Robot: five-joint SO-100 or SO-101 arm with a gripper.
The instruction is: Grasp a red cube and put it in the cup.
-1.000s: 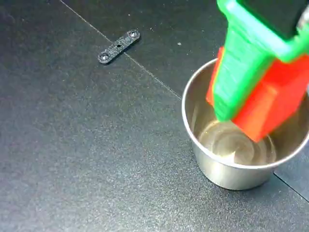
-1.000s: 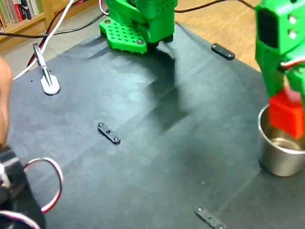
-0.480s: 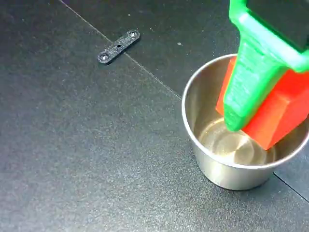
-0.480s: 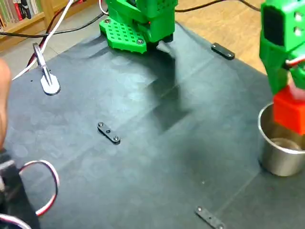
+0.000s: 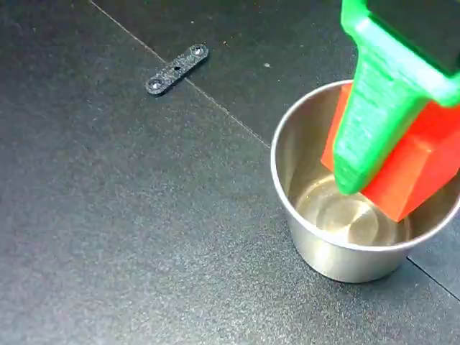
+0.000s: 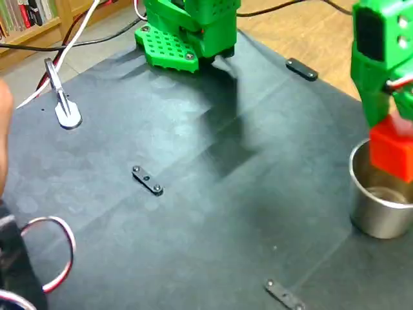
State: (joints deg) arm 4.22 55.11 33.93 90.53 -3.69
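The shiny silver cup [image 5: 338, 260] stands at the right of the close fixed view, with its inside empty and reflective. My green gripper [image 5: 399, 188] is shut on the red cube [image 5: 420, 169] and holds it tilted inside the cup's mouth, above the bottom. One green finger [image 5: 370, 122] lies across the cube's near face; the other finger is hidden behind the cube. In the wider fixed view the cube [image 6: 392, 150] hangs at the rim of the cup [image 6: 377, 216] at the far right, below the gripper [image 6: 395, 158].
A small black screw plate [image 5: 177, 69] lies on the dark mat [image 5: 129, 215] to the cup's upper left. Further plates [image 6: 147, 180] [image 6: 284, 295] [image 6: 301, 69] lie around. The green arm base [image 6: 187, 29] stands at the back, a white clamp [image 6: 64, 113] and cables [image 6: 55, 255] at the left.
Over the last second the gripper carried the cube a little to the right, further over the cup. In the last half second it has hardly moved.
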